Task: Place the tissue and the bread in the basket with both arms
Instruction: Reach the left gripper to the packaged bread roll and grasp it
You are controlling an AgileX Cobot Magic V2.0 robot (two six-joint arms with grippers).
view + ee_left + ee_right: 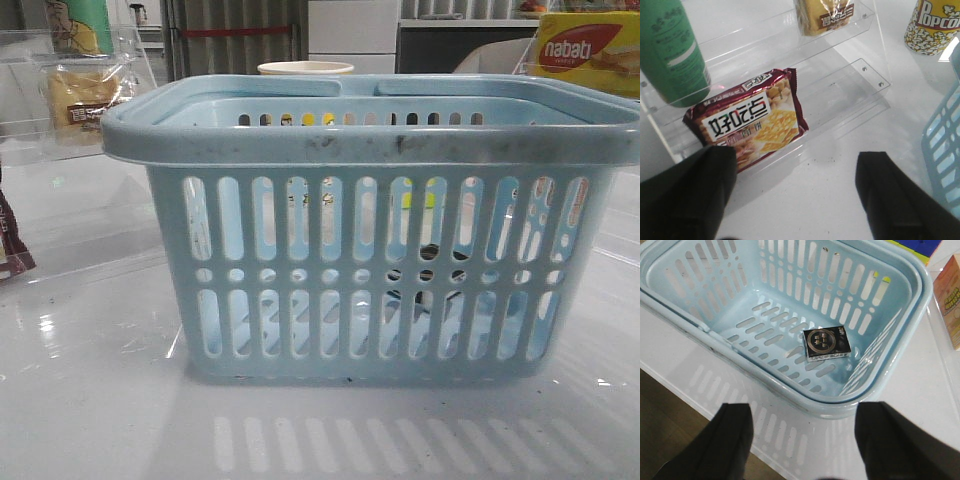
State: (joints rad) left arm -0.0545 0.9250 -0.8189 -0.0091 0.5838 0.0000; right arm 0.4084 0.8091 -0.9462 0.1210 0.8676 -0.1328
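The light-blue basket (380, 230) stands in the middle of the table; the right wrist view looks into it (875, 390), and a small dark packet (826, 343) lies on its floor. The bread (82, 98), tan in a clear bag with a dark label, sits on the upper level of a clear shelf at the far left, also in the left wrist view (825, 16). My left gripper (796, 192) is open and empty over the table in front of the shelf. My right gripper (804, 440) is open and empty just outside the basket's rim. The small dark packet is the tissue.
A clear acrylic shelf (850, 85) holds a maroon cracker pack (747, 120) and a green canister (672, 50). A popcorn cup (932, 25) stands beside it. A yellow-red Nabati box (585, 50) is at the far right, an orange box (950, 300) near the basket.
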